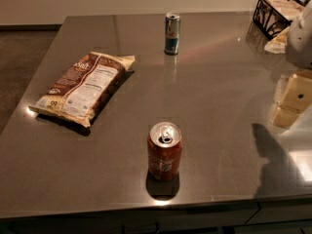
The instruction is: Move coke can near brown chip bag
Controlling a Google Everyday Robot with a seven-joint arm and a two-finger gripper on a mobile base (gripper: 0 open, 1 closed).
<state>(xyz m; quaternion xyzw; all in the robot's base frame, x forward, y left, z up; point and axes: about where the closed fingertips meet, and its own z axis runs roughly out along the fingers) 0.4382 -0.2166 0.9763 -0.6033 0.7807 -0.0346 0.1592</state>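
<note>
The coke can (165, 151), red with white script and a silver top, stands upright near the table's front edge at centre. The brown chip bag (84, 87) lies flat at the left of the table, well apart from the can, with its white label panel facing up. My gripper (291, 106) hangs over the right side of the table, far to the right of the can and a little farther back. It is open and holds nothing.
A slim blue-and-silver can (171, 33) stands upright at the back centre. A black wire basket (274, 14) with pale contents sits at the back right corner. The dark grey table (219, 82) ends at a front edge just below the coke can.
</note>
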